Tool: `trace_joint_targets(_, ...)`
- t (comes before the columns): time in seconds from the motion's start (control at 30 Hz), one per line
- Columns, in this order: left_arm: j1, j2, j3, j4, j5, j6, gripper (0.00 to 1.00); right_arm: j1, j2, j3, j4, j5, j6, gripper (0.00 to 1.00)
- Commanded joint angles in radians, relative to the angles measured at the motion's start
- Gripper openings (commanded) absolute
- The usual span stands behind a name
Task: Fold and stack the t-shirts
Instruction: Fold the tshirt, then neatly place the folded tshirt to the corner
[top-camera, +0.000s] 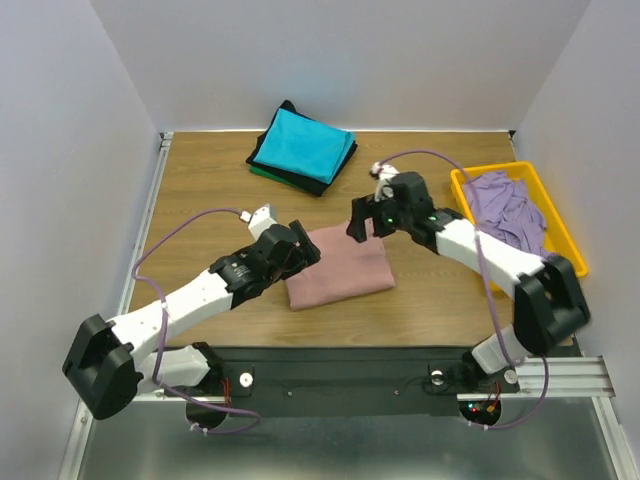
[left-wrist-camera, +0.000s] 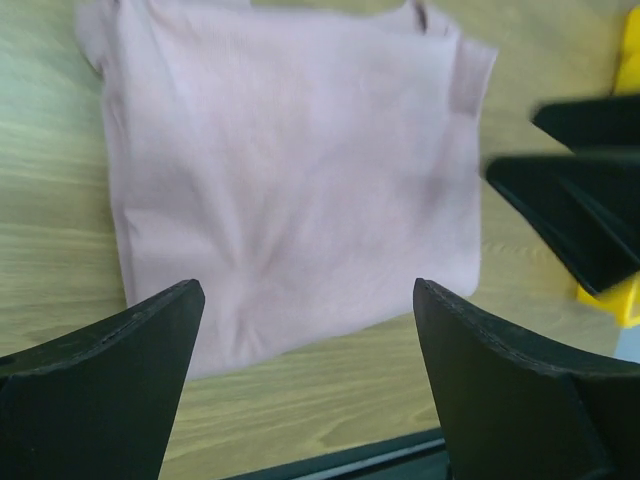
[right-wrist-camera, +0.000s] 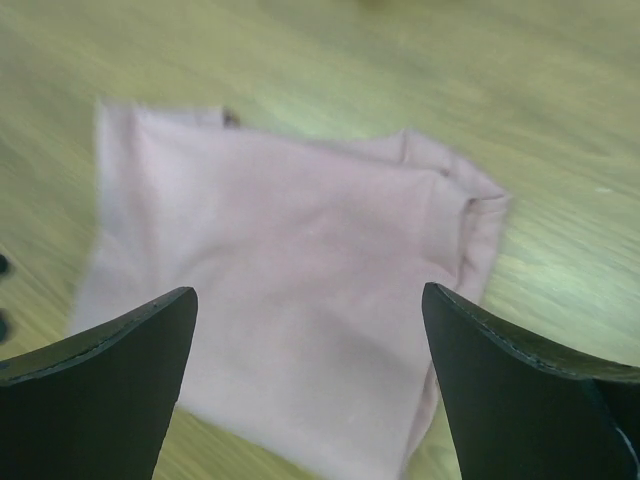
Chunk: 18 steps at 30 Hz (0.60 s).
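Observation:
The dusty-pink t-shirt (top-camera: 340, 266) lies folded in a rectangle at the table's middle; its print is hidden. It fills the left wrist view (left-wrist-camera: 290, 170) and the right wrist view (right-wrist-camera: 290, 290). My left gripper (top-camera: 303, 247) is open and empty over the shirt's left edge. My right gripper (top-camera: 356, 226) is open and empty over its far right corner. A folded stack with the turquoise t-shirt (top-camera: 303, 143) on top of black and green ones lies at the back. The lavender t-shirt (top-camera: 507, 207) lies crumpled in the yellow tray (top-camera: 562, 225).
The yellow tray stands at the table's right side. White walls close in the table on three sides. A black rail (top-camera: 350, 365) runs along the near edge by the arm bases. Bare wood shows at the left and back right.

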Motion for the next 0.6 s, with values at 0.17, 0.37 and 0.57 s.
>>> trace_joint_targets(0.17,0.064,-0.111,-0.108,-0.056,-0.115,0.025,0.99,0.004,-0.628,-0.320,0.025,0.395,0.378,1.00)
trace_joint_targets(0.37,0.115,-0.094,-0.177,0.074,-0.077,0.088,0.98,0.006,-0.862,-0.475,0.015,0.504,0.482,1.00)
trace_joint_targets(0.57,0.201,0.029,-0.186,0.205,0.037,0.173,0.98,0.004,-0.946,-0.513,-0.028,0.540,0.472,1.00)
